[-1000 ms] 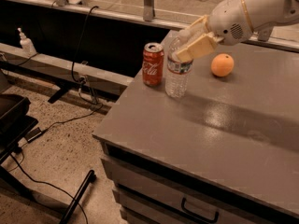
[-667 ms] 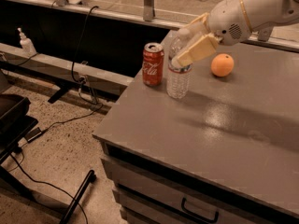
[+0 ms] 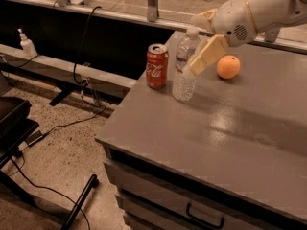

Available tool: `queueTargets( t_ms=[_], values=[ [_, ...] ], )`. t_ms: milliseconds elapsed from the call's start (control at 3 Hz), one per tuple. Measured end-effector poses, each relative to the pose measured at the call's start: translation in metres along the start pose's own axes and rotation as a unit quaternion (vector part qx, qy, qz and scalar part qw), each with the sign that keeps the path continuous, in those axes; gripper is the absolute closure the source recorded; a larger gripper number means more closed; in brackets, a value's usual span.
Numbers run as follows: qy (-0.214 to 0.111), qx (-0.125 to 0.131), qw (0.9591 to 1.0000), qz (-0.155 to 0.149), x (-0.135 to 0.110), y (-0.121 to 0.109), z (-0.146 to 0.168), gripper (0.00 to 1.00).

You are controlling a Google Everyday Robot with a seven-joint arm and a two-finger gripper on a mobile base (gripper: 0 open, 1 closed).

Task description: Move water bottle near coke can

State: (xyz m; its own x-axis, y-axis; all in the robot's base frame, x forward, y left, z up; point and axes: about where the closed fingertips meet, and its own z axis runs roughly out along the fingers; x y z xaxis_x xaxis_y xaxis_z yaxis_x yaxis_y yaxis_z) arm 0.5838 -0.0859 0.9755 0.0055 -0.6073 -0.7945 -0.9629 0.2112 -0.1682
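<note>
The water bottle (image 3: pixel 183 73), clear with a white cap, stands upright on the grey table (image 3: pixel 230 133) near its left rear part. The coke can (image 3: pixel 157 66), red with a silver top, stands upright just left of the bottle, a small gap between them. My gripper (image 3: pixel 194 45) comes in from the upper right and sits at the bottle's right side at neck height. Its fingers are spread apart, one finger (image 3: pixel 207 55) in front of the bottle's right edge, the other behind near the cap. It is open and holds nothing.
An orange fruit (image 3: pixel 228 66) lies on the table right of the bottle, under my arm. The table's left edge drops to the floor, where cables and a black stand (image 3: pixel 14 128) lie. A drawer handle (image 3: pixel 205 218) shows below the table front.
The fingers, earlier partly open around the bottle's upper part, have spread apart and the gripper has drawn slightly right. The bottle stands free beside the can.
</note>
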Motion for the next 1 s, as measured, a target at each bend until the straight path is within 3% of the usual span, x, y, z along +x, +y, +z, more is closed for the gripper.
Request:
queueTargets(
  t_ms=[333,667,1000],
  values=[
    [-0.01,-0.01,0.9999,-0.009,-0.003,-0.004,-0.011,0.0],
    [-0.028,-0.013,0.9987,-0.039,-0.01,-0.005,-0.057,0.0],
    [-0.028,-0.013,0.9987,-0.039,-0.01,-0.005,-0.057,0.0]
  ],
)
